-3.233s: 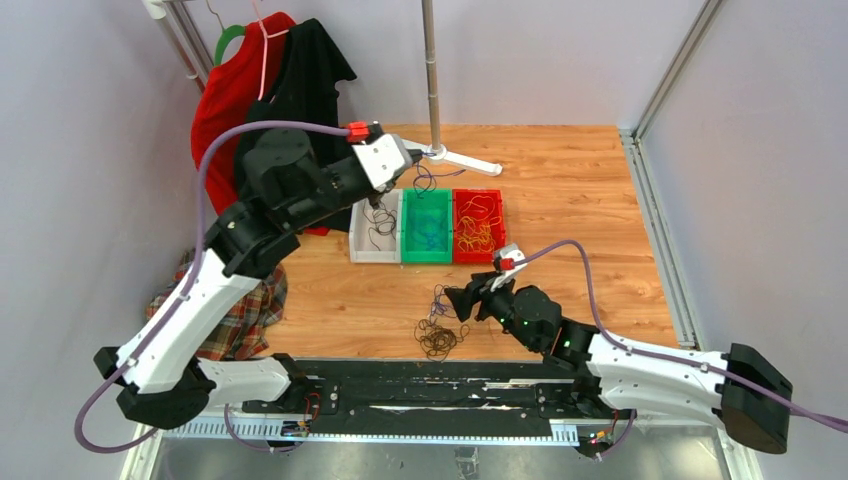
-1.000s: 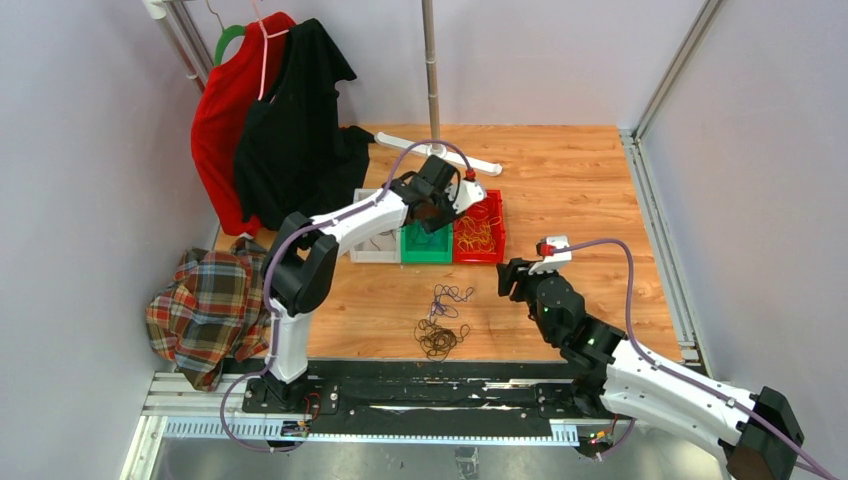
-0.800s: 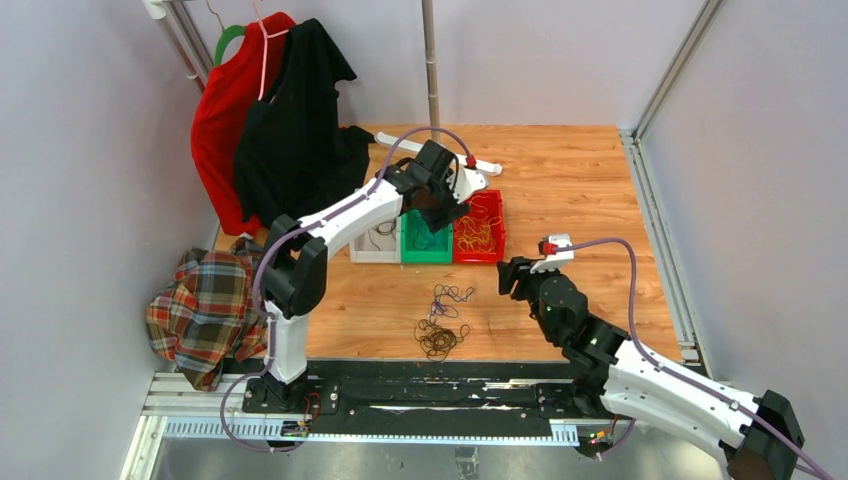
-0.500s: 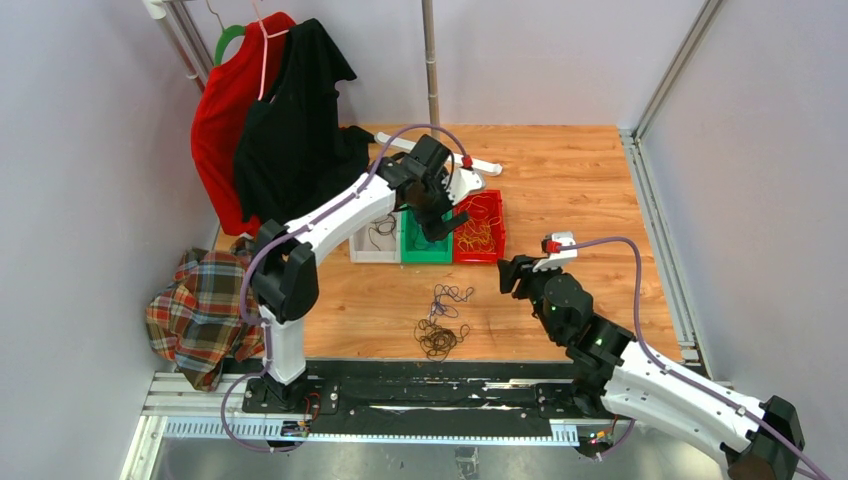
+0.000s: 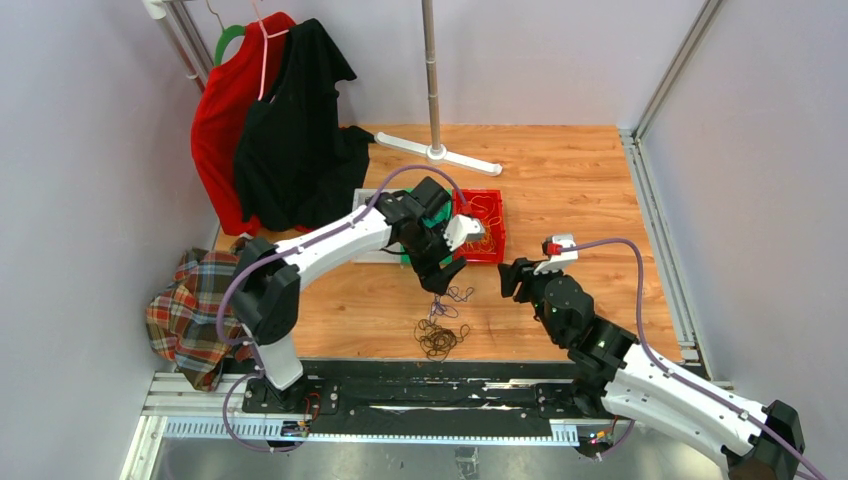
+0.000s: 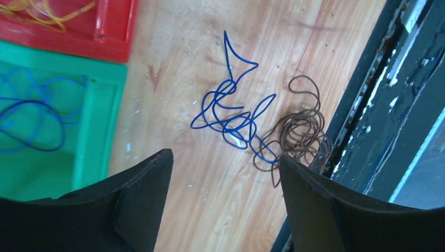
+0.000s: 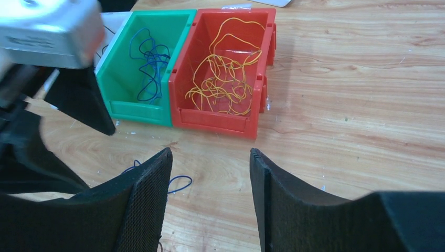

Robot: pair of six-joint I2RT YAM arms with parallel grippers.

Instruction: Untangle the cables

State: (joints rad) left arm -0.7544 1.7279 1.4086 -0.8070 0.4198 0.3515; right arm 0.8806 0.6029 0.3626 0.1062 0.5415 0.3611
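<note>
A loose blue cable (image 6: 231,113) lies on the wooden table, tangled at one end with a dark brown coil (image 6: 296,134). From the top the pair shows as a small tangle (image 5: 440,325). My left gripper (image 6: 225,156) hangs open just above it, nothing between its fingers. More blue cables (image 7: 149,58) lie in the green bin (image 7: 139,111), and yellow-orange ones (image 7: 223,79) in the red bin (image 7: 215,118). My right gripper (image 7: 210,151) is open and empty, low over the table to the right of the tangle and facing the bins.
A white bin (image 5: 366,256) beside the green one is mostly hidden by my left arm. A pole stand's white base (image 5: 440,155) lies behind the bins. Red and black clothes (image 5: 270,120) hang at the back left, and plaid cloth (image 5: 205,310) lies at the left. A black rail (image 5: 420,385) runs along the near edge.
My left arm has swung from over the bins toward the near tangle on the table, and its jaws have opened. The right arm has moved to the right.
</note>
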